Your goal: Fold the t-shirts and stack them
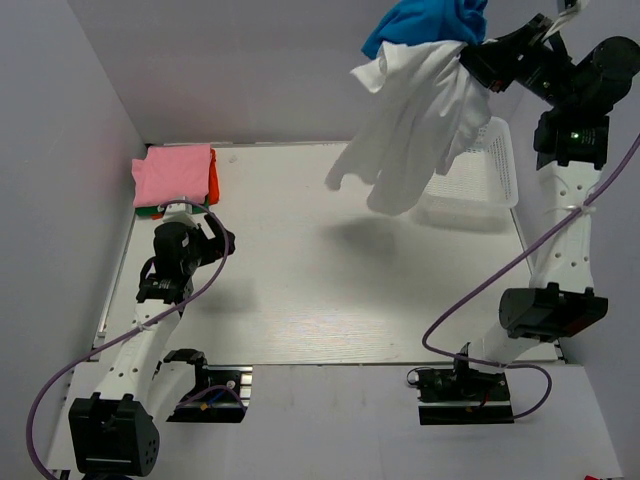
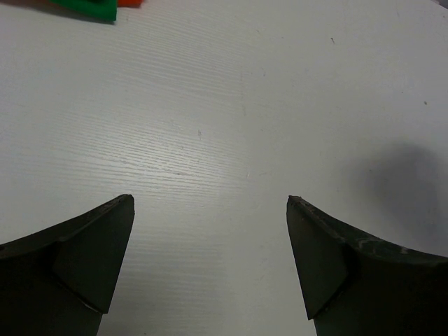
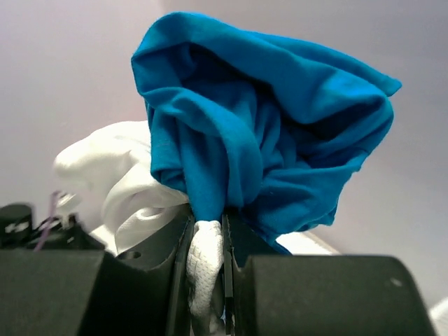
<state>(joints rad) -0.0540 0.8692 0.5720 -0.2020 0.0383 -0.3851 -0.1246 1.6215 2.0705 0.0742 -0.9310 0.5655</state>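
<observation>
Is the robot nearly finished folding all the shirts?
About halfway. Done: a folded pile sits at the far left of the table, pink shirt on top, orange-red shirt and green shirt beneath. In hand: the right gripper is shut on the white shirt, lifted high with the blue shirt bunched along. The left gripper is open. Left: both of those need folding and stacking.

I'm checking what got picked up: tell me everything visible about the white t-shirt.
The white t-shirt is soft, plain cloth, crumpled and hanging in the air over the far right of the table, near the basket. A bunched fold is pinched in the right gripper together with the blue t-shirt, which sits bunched against it.
</observation>
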